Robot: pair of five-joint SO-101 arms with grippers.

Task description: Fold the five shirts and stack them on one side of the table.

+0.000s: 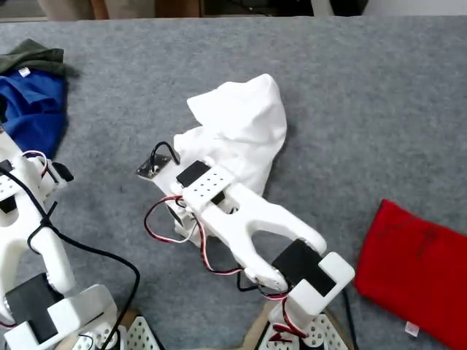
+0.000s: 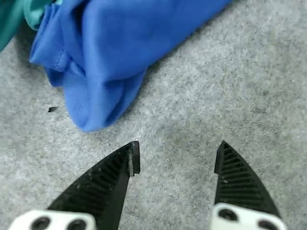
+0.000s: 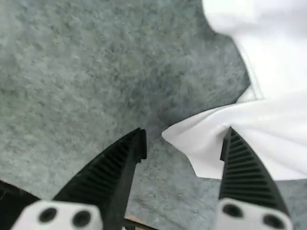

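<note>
A crumpled white shirt (image 1: 241, 124) lies mid-table. My right gripper (image 3: 184, 143) is open at its near-left edge, low over the mat, and a corner of the white shirt (image 3: 268, 124) lies between its fingers. In the high view this right arm (image 1: 219, 197) stretches from the front toward that edge. My left gripper (image 2: 178, 157) is open over bare mat, just short of a bunched blue shirt (image 2: 120, 48). The blue shirt (image 1: 33, 109) sits at the table's left edge, with a dark green shirt (image 1: 33, 55) behind it. A folded red shirt (image 1: 416, 262) lies at the front right.
A grey felt mat (image 1: 365, 95) covers the table, with bare room at the back right and between the white and blue shirts. A bit of teal cloth (image 2: 14, 19) shows beside the blue shirt. Loose cables (image 1: 168, 226) hang off the right arm.
</note>
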